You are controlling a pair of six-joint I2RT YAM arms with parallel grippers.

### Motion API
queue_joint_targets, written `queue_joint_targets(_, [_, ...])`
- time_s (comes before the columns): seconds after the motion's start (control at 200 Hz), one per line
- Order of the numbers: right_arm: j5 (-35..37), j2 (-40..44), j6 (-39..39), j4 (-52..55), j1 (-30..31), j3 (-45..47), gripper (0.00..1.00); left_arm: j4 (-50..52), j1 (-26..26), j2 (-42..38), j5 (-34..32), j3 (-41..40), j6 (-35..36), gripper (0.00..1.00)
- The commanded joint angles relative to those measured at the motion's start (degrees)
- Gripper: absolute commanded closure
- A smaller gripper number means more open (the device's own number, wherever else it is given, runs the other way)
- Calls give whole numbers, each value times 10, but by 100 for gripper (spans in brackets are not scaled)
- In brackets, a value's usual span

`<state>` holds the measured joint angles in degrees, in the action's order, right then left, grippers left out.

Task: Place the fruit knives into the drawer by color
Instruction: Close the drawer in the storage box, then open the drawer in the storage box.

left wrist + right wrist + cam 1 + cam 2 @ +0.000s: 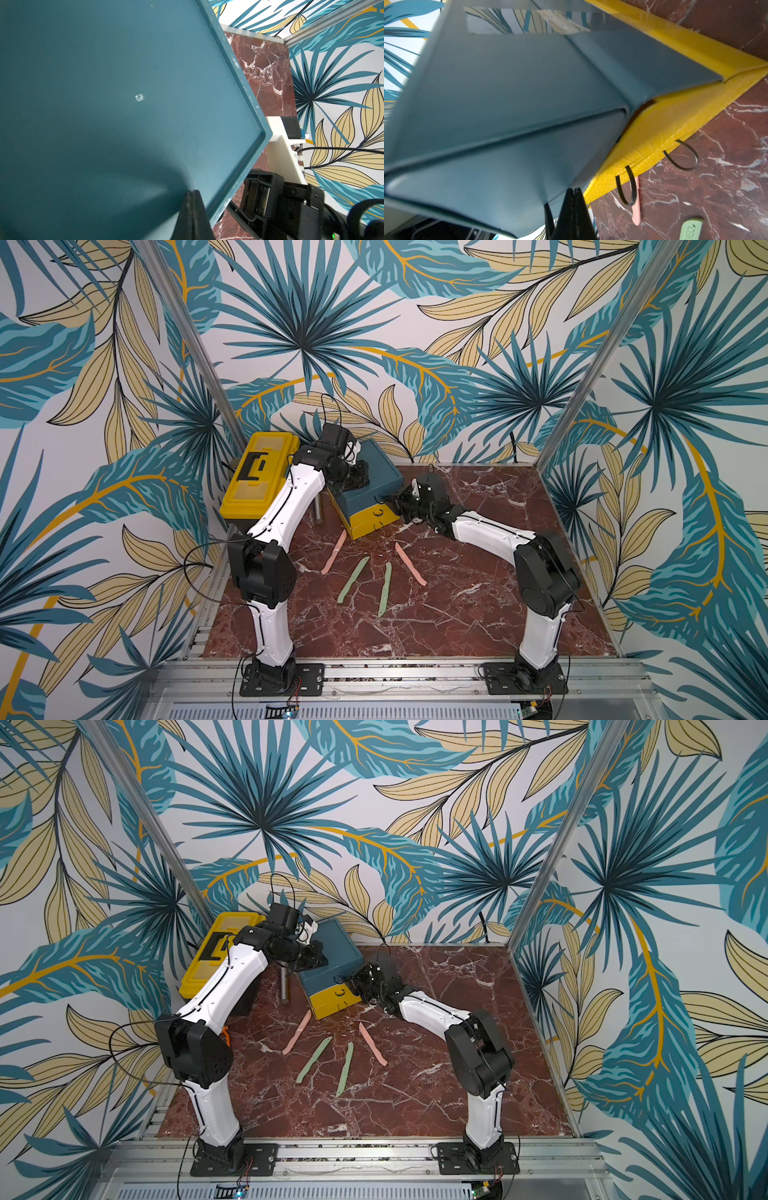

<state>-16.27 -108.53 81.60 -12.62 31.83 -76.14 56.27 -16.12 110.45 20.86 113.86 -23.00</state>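
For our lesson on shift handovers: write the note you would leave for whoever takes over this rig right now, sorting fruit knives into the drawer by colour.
Left gripper: jaws shut, tips on top of the drawer.
Right gripper: jaws shut at the top drawer front; grip on its pull unclear.
Table: two pink knives and two green knives lie loose in front of the drawer; no blue ones in view.
Done: nothing confirmable from here.
Left: stow pink and green, one colour per drawer.
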Motion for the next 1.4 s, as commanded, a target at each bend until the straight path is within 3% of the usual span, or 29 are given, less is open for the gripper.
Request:
queue_joint_targets(0.0, [13,38,-2,-22,3,53,73,64,3,12,-16,-29,-3,100])
queue_joint_targets(0.03, [16,43,0,-32,3,67,60,64,3,13,-15,-29,-3,100])
queue_joint_targets(0.085, [14,42,6,-45,3,82,53,63,4,14,-14,-28,-3,100])
queue_joint_targets(0.261, [-3,-1,45,-119,5,91,52,64,3,17,-14,-27,-3,100])
queue_joint_targets(0.601, [-12,-67,65,-131,10,42,61,74,8,14,-18,-31,5,100])
queue_joint_targets(1.102, [-11,-95,60,-146,13,21,100,63,14,0,-15,-62,6,100])
queue_joint_targets(1.398, [-24,-36,52,-145,14,105,100,60,19,2,-10,-62,8,100])
